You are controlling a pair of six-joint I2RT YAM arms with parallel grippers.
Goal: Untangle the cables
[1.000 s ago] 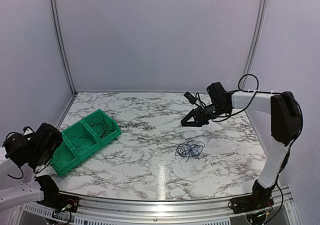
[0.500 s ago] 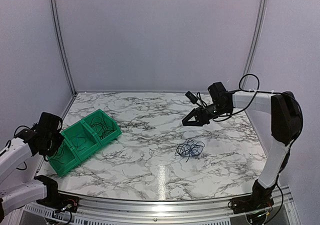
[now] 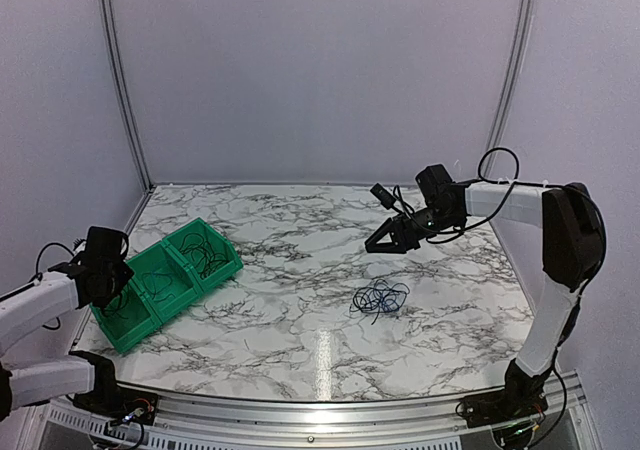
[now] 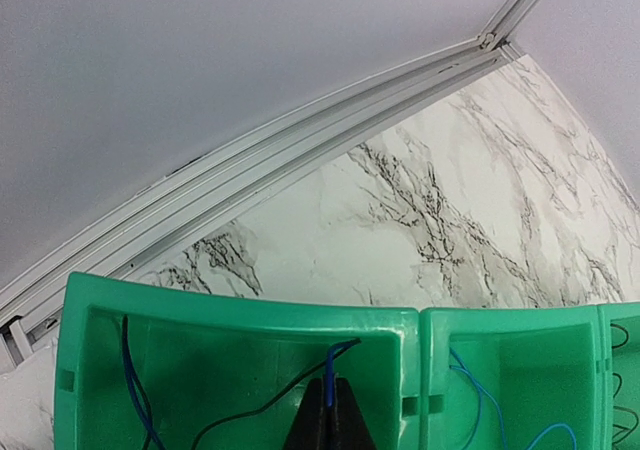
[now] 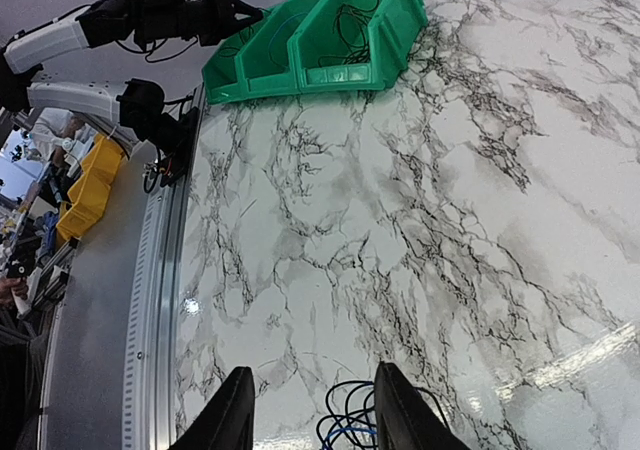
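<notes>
1. Starting at the near left, the left tool (image 4: 330, 420) is seen over the end box of the green bin (image 4: 250, 316), the box closest to the arms. Its two fingers are pressed together, and a thin blue cable (image 4: 329, 375) is pinched at their tip.
2. More thin cables, blue and black, are seen lying in the bin's other boxes.
3. Out to the right, near the middle of the worktop (image 3: 300, 240), a small heap of cables (image 3: 380, 297) is found, with black and blue loops all mixed up.
4. Further back, the right tool (image 3: 385, 247) is held in the air, not touching the heap. Its fingers are spread apart, and nothing is gripped between them.
5. Last of all, the plain back wall (image 3: 320, 70) is seen.
</notes>
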